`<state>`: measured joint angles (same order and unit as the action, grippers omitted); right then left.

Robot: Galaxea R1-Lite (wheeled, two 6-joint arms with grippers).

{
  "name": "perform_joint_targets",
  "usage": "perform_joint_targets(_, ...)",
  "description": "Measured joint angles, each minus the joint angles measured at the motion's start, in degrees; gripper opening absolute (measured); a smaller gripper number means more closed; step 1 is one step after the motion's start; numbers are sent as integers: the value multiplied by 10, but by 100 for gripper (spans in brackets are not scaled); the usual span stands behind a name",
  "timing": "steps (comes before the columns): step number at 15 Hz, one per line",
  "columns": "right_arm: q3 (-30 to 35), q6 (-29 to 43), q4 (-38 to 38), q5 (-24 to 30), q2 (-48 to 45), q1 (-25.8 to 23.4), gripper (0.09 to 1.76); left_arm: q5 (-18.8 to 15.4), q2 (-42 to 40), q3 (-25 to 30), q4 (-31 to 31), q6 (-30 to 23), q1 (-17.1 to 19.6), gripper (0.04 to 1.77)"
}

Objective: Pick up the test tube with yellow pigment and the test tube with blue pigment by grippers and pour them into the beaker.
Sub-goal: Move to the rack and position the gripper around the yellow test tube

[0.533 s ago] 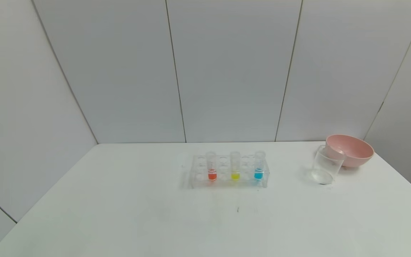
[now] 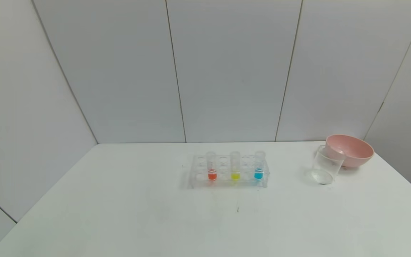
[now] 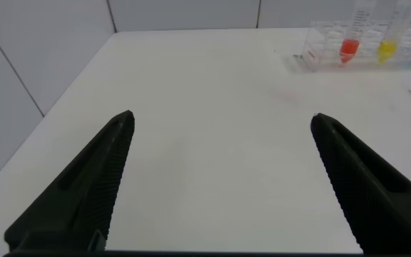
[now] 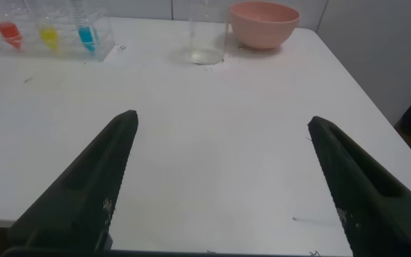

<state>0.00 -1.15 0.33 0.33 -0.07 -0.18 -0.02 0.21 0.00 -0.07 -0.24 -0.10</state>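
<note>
A clear multi-hole rack (image 2: 228, 171) stands near the middle of the white surface (image 2: 137, 214), and three small tubes stand upright in its front row. The test tube with yellow pigment (image 2: 235, 166) sits in the middle of the three, with an orange-liquid tube (image 2: 211, 166) on its left and the test tube with blue pigment (image 2: 259, 165) on its right; the three are set apart from each other by empty holes. Well off to the right of the rack stands the beaker (image 2: 326, 165), clear and upright, with nothing coloured in it. A pink bowl (image 2: 349, 150) sits just behind and to the right of the beaker, and the beaker's rim overlaps the bowl in the head view, so contact between them cannot be judged. Neither arm shows in the head view. The left end effector (image 3: 220, 185) hangs low over the bare left part of the surface, well short of the rack, its two black fingers (image 3: 91, 193) spread wide with nothing between them. The right end effector (image 4: 220, 185) hangs likewise over the bare right part of the surface, short of the beaker and bowl, its fingers (image 4: 91, 193) also wide apart and holding nothing.
</note>
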Motion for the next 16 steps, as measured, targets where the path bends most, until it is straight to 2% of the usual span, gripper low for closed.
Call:
perform_joint_targets(9,0,3,-5,-1,0,0,171,0,0,0,0,0,0,176)
perform_joint_targets(13,-44,5,-5,-1,14,0,171,0,0,0,0,0,0,176)
perform_joint_targets(16,-74,5,-39,1,78,5,171,0,0,0,0,0,0,176)
